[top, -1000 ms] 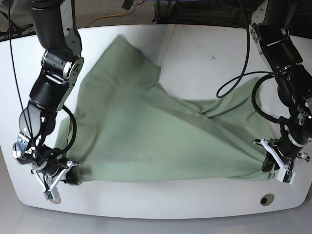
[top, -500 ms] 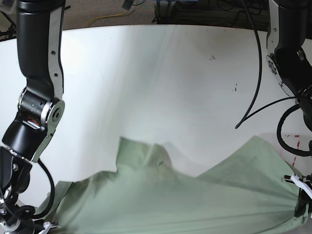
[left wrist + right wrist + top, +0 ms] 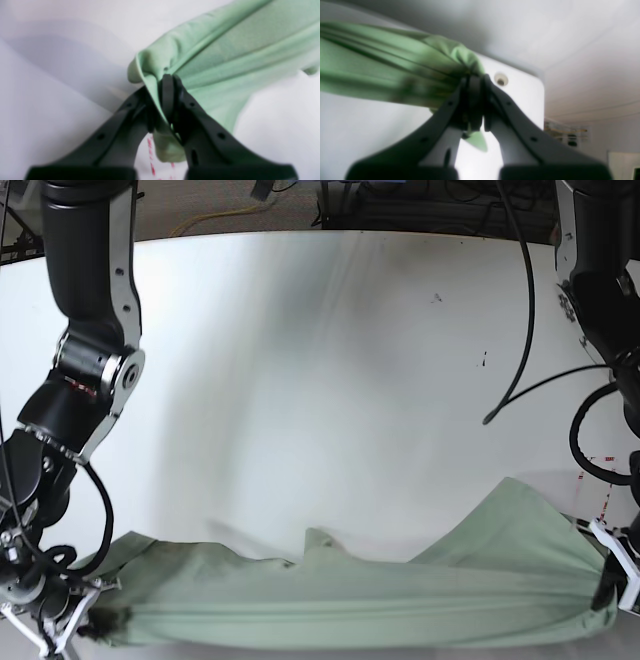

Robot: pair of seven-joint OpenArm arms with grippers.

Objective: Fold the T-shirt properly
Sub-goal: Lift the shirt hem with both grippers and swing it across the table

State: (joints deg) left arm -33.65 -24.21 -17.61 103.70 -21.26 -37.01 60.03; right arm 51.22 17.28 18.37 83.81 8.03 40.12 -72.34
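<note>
The T-shirt (image 3: 350, 605) is a pale sage-green cloth stretched in a band above the table. It hangs taut between both grippers. My left gripper (image 3: 606, 592), at the right of the base view, is shut on a bunched corner of the T-shirt (image 3: 225, 50); in the left wrist view the left gripper (image 3: 167, 83) pinches the fabric between its black fingertips. My right gripper (image 3: 88, 628), at the lower left, is shut on the opposite corner of the T-shirt (image 3: 382, 62); the right gripper (image 3: 475, 81) has cloth gathered at its tips. Collar and buttons do not show.
The white table (image 3: 330, 360) spreads behind the shirt. A round hole (image 3: 500, 80) sits near its corner beside the right gripper. Red dashed marks (image 3: 592, 472) lie near the left arm. A black cable (image 3: 522, 350) hangs over the right side.
Both grippers have lifted the shirt higher. Its raised folds in the middle have sunk, and the cloth now forms a flatter, narrower band.
</note>
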